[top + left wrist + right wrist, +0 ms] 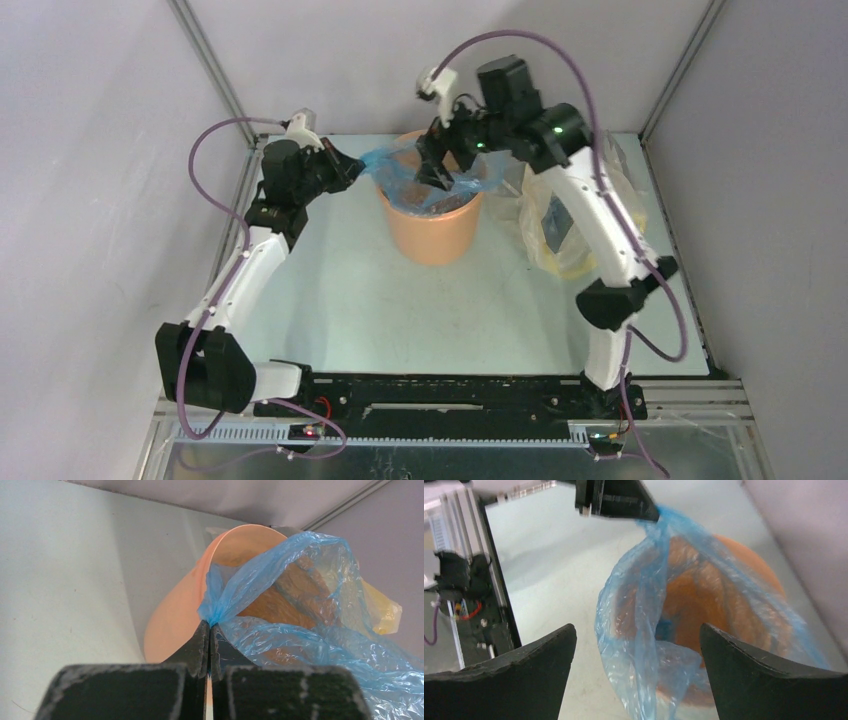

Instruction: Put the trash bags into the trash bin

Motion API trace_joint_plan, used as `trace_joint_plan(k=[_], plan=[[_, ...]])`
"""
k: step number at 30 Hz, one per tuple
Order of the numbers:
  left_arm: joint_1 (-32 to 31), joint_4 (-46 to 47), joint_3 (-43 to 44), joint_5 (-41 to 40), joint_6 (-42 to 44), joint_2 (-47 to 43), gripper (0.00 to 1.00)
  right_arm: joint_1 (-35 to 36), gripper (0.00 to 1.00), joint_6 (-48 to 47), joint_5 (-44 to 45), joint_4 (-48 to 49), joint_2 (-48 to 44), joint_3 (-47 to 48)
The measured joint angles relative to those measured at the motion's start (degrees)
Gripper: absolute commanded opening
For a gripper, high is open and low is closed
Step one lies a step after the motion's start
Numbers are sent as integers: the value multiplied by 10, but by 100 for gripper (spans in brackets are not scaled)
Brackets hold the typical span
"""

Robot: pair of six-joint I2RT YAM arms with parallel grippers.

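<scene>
Two pincers work at the trash bin (432, 235), which stands upright on the bench (350, 300). The left pincer (209, 630) is clamped tight on a gathered corner of the light-blue trash bag (280, 575) beside the bin's rim, and the film drapes across the mouth. The right pincer (636, 630) hangs above the mouth, jaws spread wide, gripping nothing. A yellowish clear plastic bag (560, 240) lies to the right of the bin
</scene>
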Motion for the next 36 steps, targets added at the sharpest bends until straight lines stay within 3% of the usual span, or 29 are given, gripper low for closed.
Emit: trace_joint_plan(k=[5,8,10,14,20,28,36], plan=[[0,-1,7,2,0,0,0,18,95,-29,0,-80,90,31],[0,-1,16,4,0,0,0,19,88,-35,-5,-109,109,23],[0,-1,23,4,0,0,0,19,72,-38,-7,-123,113,23],[0,-2,26,3,1,0,0,19,24,-42,-9,-131,113,22],[0,-5,26,1,1,0,0,23,0,-35,31,-118,113,10],[0,-5,37,2,1,29,0,38,0,-35,180,-37,113,-50],[1,0,48,3,0,75,0,54,0,-61,250,50,108,-162]])
